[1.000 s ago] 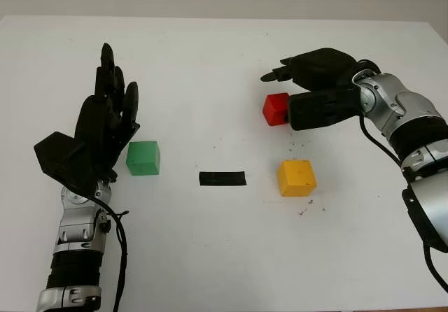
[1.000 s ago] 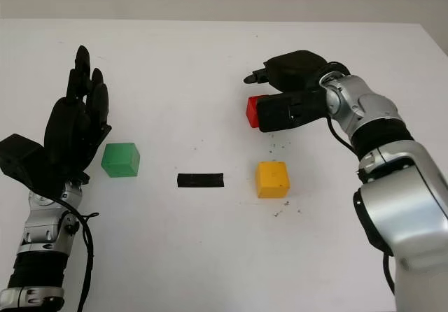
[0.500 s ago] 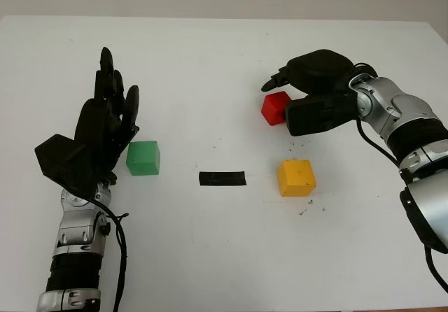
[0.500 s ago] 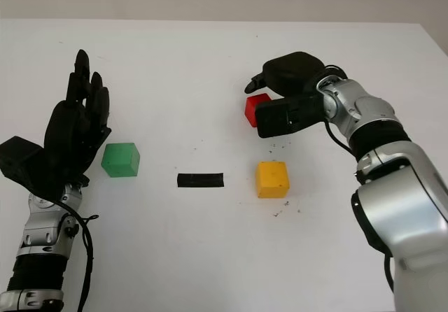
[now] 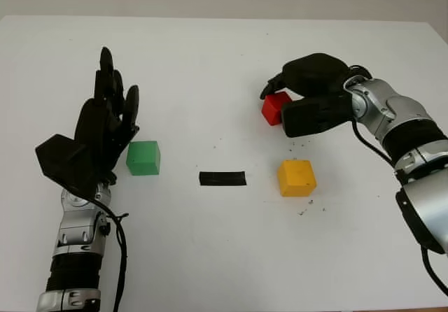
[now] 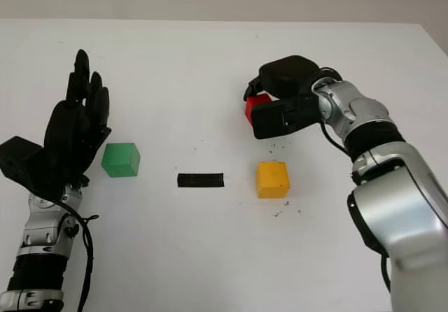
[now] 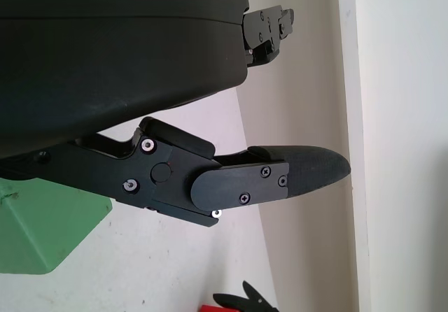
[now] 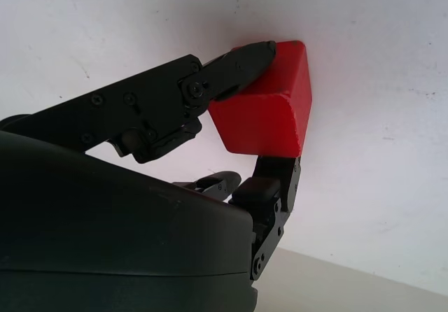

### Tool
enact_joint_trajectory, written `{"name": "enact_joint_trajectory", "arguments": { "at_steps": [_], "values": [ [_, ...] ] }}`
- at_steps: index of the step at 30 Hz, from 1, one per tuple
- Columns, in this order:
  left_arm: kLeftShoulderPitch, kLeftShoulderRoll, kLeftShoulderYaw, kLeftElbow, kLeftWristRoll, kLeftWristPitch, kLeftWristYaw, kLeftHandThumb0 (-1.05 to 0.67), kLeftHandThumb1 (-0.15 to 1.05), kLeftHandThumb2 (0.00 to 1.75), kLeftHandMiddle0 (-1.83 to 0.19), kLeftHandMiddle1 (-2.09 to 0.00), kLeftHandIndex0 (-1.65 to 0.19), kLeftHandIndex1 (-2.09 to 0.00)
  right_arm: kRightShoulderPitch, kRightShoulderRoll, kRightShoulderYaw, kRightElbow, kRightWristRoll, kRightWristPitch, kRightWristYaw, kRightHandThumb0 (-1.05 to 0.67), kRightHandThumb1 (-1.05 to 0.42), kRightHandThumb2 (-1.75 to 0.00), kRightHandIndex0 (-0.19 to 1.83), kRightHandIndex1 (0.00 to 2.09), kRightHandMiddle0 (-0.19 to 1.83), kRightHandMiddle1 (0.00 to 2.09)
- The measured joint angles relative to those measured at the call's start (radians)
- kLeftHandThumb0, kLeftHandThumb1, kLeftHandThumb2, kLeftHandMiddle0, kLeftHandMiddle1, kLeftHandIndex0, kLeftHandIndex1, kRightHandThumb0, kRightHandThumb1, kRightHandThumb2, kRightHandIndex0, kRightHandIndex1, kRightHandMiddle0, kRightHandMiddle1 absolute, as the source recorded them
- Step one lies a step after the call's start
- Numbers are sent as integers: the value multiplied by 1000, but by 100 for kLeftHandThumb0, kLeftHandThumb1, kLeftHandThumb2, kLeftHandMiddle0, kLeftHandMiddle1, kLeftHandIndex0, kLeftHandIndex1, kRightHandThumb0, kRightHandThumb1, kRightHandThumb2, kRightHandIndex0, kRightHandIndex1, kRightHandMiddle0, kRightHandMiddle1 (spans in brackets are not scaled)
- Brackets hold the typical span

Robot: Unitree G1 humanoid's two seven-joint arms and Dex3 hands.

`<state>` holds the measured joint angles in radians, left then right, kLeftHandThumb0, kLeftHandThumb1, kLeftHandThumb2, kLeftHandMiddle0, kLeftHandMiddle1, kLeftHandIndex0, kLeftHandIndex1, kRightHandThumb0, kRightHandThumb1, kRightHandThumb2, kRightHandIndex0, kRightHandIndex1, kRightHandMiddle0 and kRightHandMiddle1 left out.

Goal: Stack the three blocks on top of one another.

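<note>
White table (image 5: 210, 53) is carrying three blocks: right hand (image 5: 308, 95) fingers (image 8: 238, 64) are gripping the red block (image 5: 274, 108) toward the far right; left hand (image 5: 105, 126) is hovering open beside the green block (image 5: 143, 158); yellow block (image 5: 295, 178) is sitting nearer.

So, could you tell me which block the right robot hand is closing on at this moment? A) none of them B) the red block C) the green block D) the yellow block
B: the right robot hand has fingers pressed on opposite sides of the red block.
</note>
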<state>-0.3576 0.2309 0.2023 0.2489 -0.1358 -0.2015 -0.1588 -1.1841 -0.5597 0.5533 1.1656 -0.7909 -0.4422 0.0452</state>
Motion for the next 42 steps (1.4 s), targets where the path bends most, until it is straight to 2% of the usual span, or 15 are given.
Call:
{"name": "enact_joint_trajectory", "arguments": {
  "at_steps": [11, 13, 18, 22, 30, 36, 42],
  "values": [
    [0, -1, 0, 0, -3, 0, 0, -72, 105, 52, 19, 0, 19, 0, 6, -3, 0, -2, -4, -37, -45, -33, -95, -5, 51, 5, 41, 122],
    [0, -1, 0, 0, -3, 0, 0, -72, 105, 51, 19, 0, 19, 0, 6, -9, 10, -4, -24, -43, -79, -34, -94, -5, 53, 6, 43, 125],
    [1, -1, -1, -7, -3, 0, 0, -71, 105, 52, 19, 0, 19, 0, 6, -35, -9, -43, -18, -97, -145, -33, -89, -5, 60, 8, 56, 111],
    [2, -1, -1, -8, -3, -1, 0, -72, 105, 52, 19, 0, 19, 0, 6, -52, -44, -101, 17, -145, -143, -36, -90, -5, 61, 7, 55, 122],
    [6, -8, -4, -19, -2, 0, 6, -71, 105, 52, 19, 0, 19, 0, 17, -81, -148, -303, 210, -306, 86, -37, -88, -5, 58, 5, 55, 130],
    [10, -16, -5, -27, 5, 1, 24, -71, 105, 53, 19, 0, 19, 0, 77, -86, -154, -473, 258, -344, 276, -36, -87, -5, 55, 4, 61, 118],
    [15, -17, -5, -50, -5, 11, 13, -69, 105, 60, 19, 0, 19, 0, 89, -78, -139, -528, 244, -362, 379, -40, -87, -6, 53, 4, 63, 117]
  ]
}}
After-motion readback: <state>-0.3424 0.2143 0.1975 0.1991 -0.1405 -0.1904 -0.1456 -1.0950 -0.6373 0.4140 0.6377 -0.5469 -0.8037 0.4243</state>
